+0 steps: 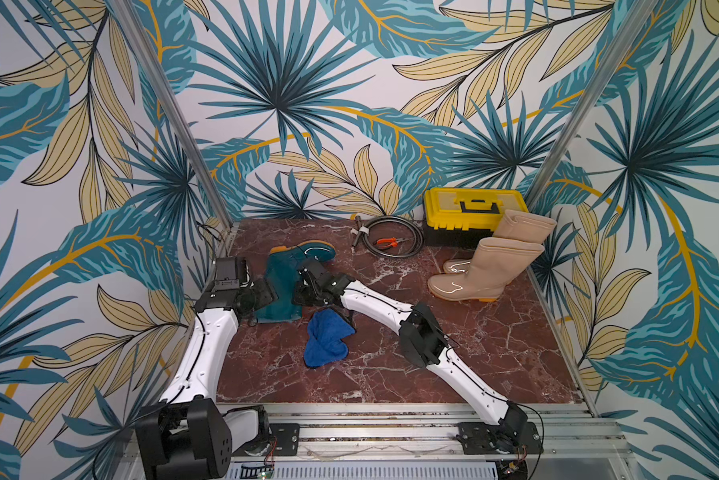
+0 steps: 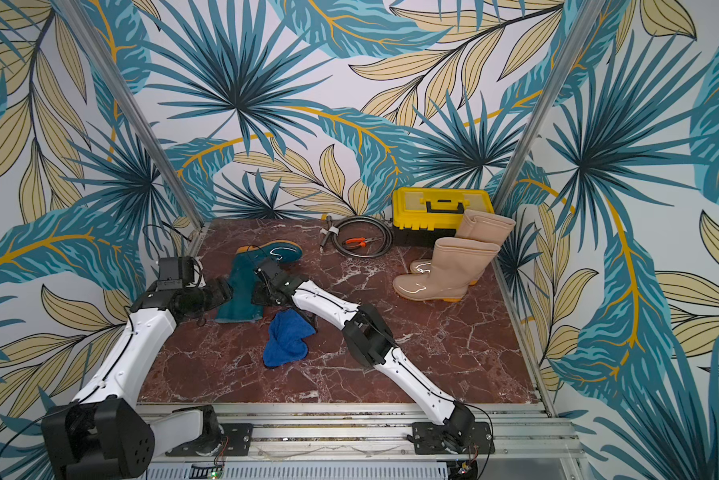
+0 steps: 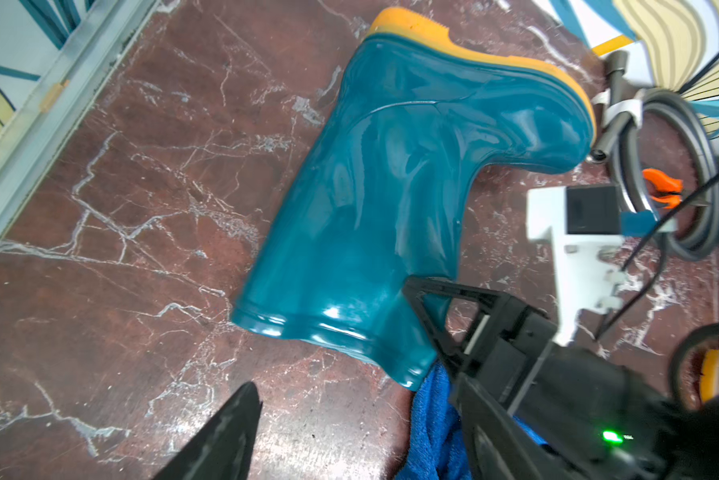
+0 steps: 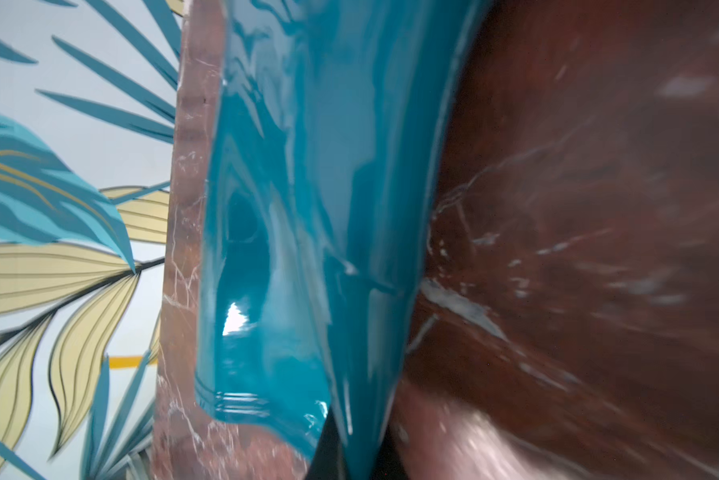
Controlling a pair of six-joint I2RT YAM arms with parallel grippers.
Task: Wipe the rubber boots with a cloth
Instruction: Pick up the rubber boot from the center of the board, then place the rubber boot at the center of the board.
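A dark teal rubber boot with an orange sole lies on its side at the left back of the marble table. My right gripper is shut on the thin wall of its shaft near the opening. Beside the shaft's other side, my left gripper is open and holds nothing. The blue cloth lies crumpled on the table just in front of the shaft opening. Two beige boots stand upright at the right back.
A yellow and black toolbox sits in the back right corner behind the beige boots. A coiled grey cable with orange pliers lies just left of it. Metal rails edge the table.
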